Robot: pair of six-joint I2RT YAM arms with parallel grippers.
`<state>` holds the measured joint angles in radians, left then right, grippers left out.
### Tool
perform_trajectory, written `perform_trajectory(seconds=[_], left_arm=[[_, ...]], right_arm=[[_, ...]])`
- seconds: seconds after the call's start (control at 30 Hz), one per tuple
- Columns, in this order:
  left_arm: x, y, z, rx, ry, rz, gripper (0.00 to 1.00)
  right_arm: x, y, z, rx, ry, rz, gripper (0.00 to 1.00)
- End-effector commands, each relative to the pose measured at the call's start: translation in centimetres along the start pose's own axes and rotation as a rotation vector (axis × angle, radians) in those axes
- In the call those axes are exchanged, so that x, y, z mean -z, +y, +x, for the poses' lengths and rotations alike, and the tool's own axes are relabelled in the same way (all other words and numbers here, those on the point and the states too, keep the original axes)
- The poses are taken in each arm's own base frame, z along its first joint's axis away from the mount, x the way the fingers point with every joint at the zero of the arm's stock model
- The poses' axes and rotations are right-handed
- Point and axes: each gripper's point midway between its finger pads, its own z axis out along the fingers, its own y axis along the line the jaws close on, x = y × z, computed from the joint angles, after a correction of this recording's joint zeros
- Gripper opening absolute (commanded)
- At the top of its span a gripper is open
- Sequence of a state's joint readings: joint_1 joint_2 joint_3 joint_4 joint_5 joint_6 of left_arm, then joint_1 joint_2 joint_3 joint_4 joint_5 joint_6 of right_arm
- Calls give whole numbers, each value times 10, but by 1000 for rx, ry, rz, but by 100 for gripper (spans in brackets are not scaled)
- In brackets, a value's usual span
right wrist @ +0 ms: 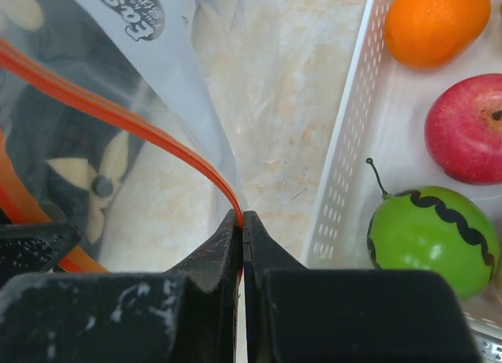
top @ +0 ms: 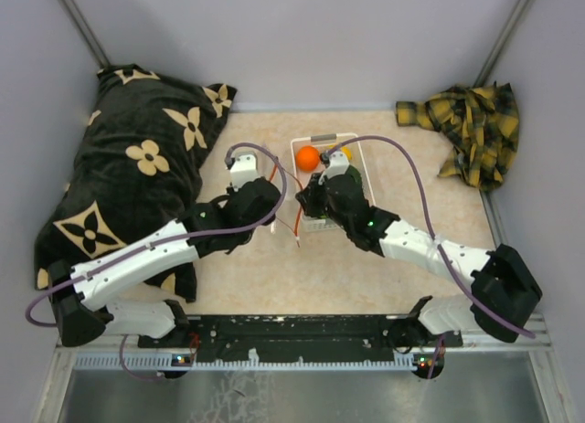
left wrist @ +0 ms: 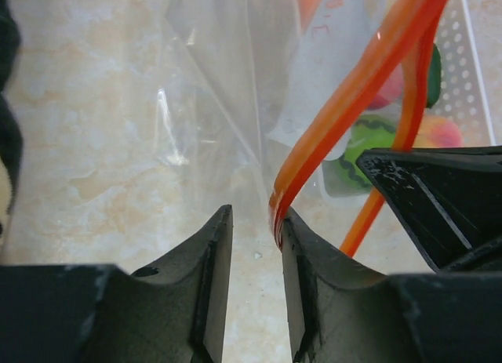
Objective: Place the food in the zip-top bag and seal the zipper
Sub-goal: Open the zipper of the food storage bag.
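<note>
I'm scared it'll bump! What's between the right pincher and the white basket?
Only bare beige tabletop, seen in the right wrist view, separates the right gripper, shut on the zipper, from the white basket.

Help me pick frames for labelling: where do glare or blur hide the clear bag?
Left wrist: white glints streak the zip-top bag, and the food behind it looks soft. Right wrist: the zipper is crisp where the right hand pinches it. Top external: even light, film nearly invisible.

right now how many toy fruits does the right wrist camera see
3: an orange at the top, a red apple below it, a green striped fruit nearest the camera. Others may lie out of frame.
</note>
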<state>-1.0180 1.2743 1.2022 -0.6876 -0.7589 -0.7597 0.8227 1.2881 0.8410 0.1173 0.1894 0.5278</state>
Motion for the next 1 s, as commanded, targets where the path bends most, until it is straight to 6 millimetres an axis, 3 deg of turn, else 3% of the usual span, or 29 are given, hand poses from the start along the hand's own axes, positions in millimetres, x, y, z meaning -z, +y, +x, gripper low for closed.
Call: perform_trajectory(seconds=[0.0, 0.27, 0.5, 0.73, 0.97], left_arm=[[2, -26, -13, 123, -58, 145, 40], [-6, -23, -32, 84, -118, 110, 44], [-8, -44, -45, 75, -109, 197, 57], [-10, -51, -43, 61, -100, 236, 69], [-32, -52, -38, 26, -69, 178, 68]], right_arm=[[-3, 26, -28, -51, -77, -53, 0], [-6, 38, -20, -13, -62, -67, 0], [-9, 39, -16, 17, -51, -55, 0], [-8, 41, -16, 35, -54, -55, 0], [-7, 44, -15, 43, -56, -56, 0]])
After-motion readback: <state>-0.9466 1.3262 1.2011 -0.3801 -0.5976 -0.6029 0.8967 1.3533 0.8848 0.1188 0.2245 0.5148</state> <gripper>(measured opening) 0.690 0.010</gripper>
